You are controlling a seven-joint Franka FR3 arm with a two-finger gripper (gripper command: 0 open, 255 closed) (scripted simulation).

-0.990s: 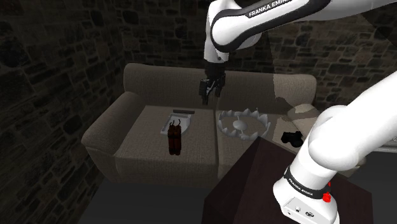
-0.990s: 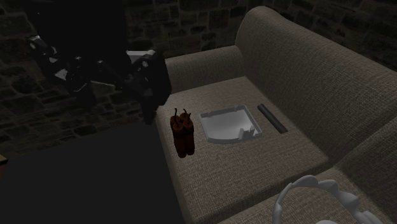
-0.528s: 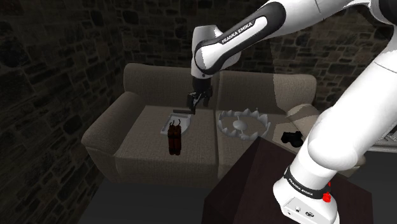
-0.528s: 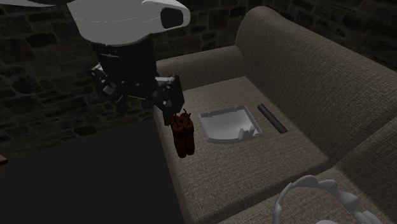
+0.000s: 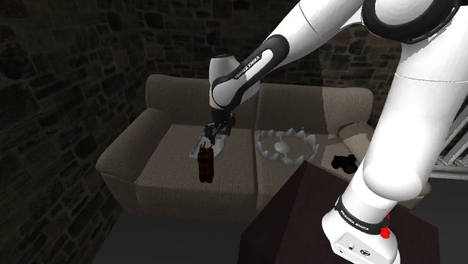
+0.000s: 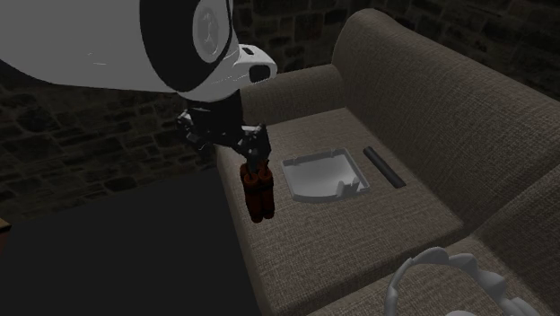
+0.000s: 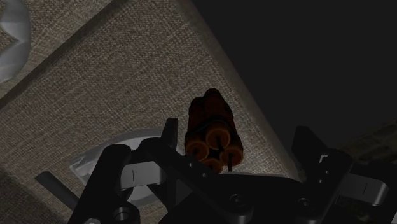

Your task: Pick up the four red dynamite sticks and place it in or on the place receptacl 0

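Moved: the gripper point(image 5: 213, 138) has swung over and dropped from high up in front of the sofa to just above the dynamite sticks point(image 6: 260, 193).
Fingers: spread apart, grasping nothing; the sticks show between them in the wrist view.
Dynamite: lying on the sofa point(image 6: 377, 224) cushion, just beside the grey tray point(image 6: 311, 162).

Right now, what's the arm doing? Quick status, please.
Gripper open, low over the dynamite bundle, fingers either side, not yet clasping it. Bundle lies on the sofa cushion near its edge. Grey tray beside it, apart.
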